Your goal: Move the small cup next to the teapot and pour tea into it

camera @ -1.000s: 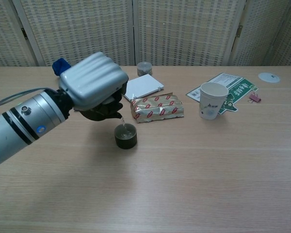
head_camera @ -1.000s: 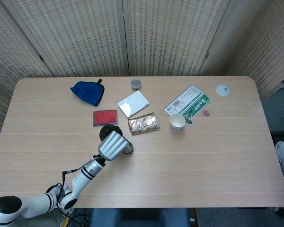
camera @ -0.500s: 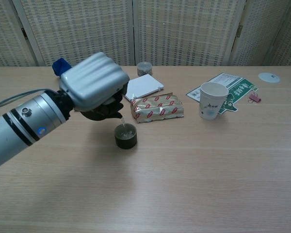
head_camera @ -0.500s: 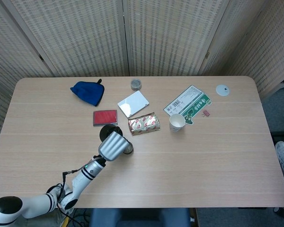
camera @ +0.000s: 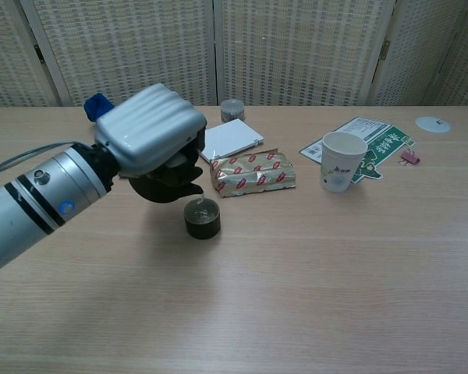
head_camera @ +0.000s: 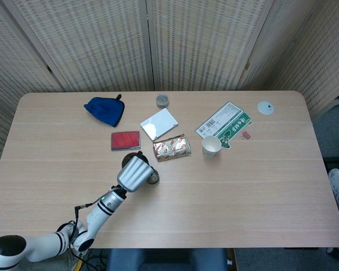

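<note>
left robot hand (camera: 150,132) grips the dark teapot (camera: 165,181), holding it above the desk (camera: 312,265) with its spout just over the small dark cup (camera: 202,217); the head view shows the same robot hand (head_camera: 134,174) covering most of the teapot, with the cup (head_camera: 152,178) peeking out at its right edge. the cup stands on the desk, in front of a foil packet (camera: 252,173). behind the packet lie a white box (camera: 229,139) and a small tin (camera: 232,110). a paper cup (camera: 342,161) stands to the right beside a green leaflet (camera: 372,144). a red case (head_camera: 125,140) and blue cloth (head_camera: 105,110) lie further left.
</note>
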Tool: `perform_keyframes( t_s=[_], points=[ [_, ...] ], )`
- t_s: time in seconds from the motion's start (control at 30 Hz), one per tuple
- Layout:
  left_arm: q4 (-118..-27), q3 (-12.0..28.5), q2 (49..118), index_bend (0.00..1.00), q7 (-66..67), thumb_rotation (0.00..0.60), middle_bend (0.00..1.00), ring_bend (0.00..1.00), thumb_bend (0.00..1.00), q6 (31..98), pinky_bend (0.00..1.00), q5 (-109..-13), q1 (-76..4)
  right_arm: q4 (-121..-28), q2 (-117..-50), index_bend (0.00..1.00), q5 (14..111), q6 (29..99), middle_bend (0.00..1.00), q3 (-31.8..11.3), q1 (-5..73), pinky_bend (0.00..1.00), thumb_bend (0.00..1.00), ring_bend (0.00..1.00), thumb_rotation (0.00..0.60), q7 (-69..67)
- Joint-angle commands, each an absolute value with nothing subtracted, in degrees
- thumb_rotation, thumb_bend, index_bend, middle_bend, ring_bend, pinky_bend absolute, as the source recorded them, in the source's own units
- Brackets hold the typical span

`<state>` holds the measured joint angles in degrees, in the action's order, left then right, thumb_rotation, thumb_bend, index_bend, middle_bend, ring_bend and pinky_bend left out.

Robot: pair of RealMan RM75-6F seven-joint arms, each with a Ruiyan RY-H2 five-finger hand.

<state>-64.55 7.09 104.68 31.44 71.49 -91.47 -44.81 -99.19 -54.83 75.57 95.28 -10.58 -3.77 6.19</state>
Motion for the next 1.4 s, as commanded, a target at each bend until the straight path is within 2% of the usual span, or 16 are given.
perform_keyframes(
  t_s=[0.03,0.27,0.5,0.57,0.63,0.83,0.9,0.93,1.13,1.23,1.4],
  points=[
    [-65.8,7.9,104.7,1.00,28.8,0.564,1.00,1.00,0.35,71.5,0.57,-90.3,-44.5,-99.2,-54.8,0.20,75.5,95.3,0.22,-10.6,-3.8,0.27,0.20,0.15,0.600,6.2],
    [-69.3,11.0,104.4,1.00,20.3,0.558,1.00,1.00,0.35,71.4,0.57,-85.9,-43.3,-99.4,-54.8,0.20,75.5,95.4,0.22,-10.7,-3.8,0.27,0.20,0.15,0.600,6.3],
    [-77.0,14.6,100.4,1.00,12.0,0.505,1.00,1.00,0.35,69.5,0.57,-78.6,-40.7,-99.2,-54.9,0.20,75.5,95.0,0.22,-10.7,-3.6,0.27,0.20,0.15,0.600,6.1],
    [-78.2,15.0,99.2,1.00,10.6,0.464,1.00,1.00,0.35,69.1,0.57,-77.3,-40.1,-99.2,-55.0,0.20,75.5,94.9,0.22,-10.7,-3.5,0.27,0.20,0.15,0.600,6.2],
    [-79.2,15.1,97.9,1.00,9.6,0.415,1.00,1.00,0.35,68.8,0.57,-76.2,-39.3,-99.1,-55.0,0.20,75.5,94.7,0.22,-10.8,-3.4,0.26,0.20,0.15,0.600,6.2],
    [-80.0,14.4,95.2,1.00,8.1,0.341,1.00,1.00,0.35,68.2,0.57,-74.6,-37.6,-99.1,-55.2,0.20,75.7,94.2,0.22,-10.7,-3.0,0.25,0.20,0.15,0.600,6.3],
    [-80.1,14.0,94.5,1.00,8.0,0.298,1.00,1.00,0.34,67.9,0.57,-74.3,-37.2,-99.1,-55.2,0.20,75.9,94.1,0.22,-10.7,-2.9,0.25,0.20,0.15,0.600,6.4],
    [-80.1,13.8,94.2,1.00,8.1,0.270,1.00,1.00,0.33,67.8,0.58,-74.2,-37.1,-99.2,-55.2,0.20,75.9,94.0,0.22,-10.7,-2.8,0.25,0.20,0.15,0.600,6.5],
    [-80.1,12.9,93.1,1.00,9.0,0.195,1.00,1.00,0.24,67.1,0.57,-73.0,-36.3,-99.5,-55.4,0.20,76.3,94.0,0.22,-10.7,-2.5,0.25,0.20,0.15,0.600,7.1],
    [-79.6,12.4,93.0,1.00,9.3,0.190,1.00,1.00,0.23,67.0,0.54,-72.8,-35.9,-99.7,-55.3,0.20,76.3,94.1,0.22,-10.6,-2.5,0.25,0.20,0.15,0.600,7.3],
    [-79.0,12.0,92.8,1.00,8.8,0.189,1.00,1.00,0.23,66.6,0.42,-72.3,-35.3,-99.8,-55.3,0.20,76.2,94.2,0.22,-10.5,-2.6,0.24,0.20,0.15,0.600,7.5]
  ],
)
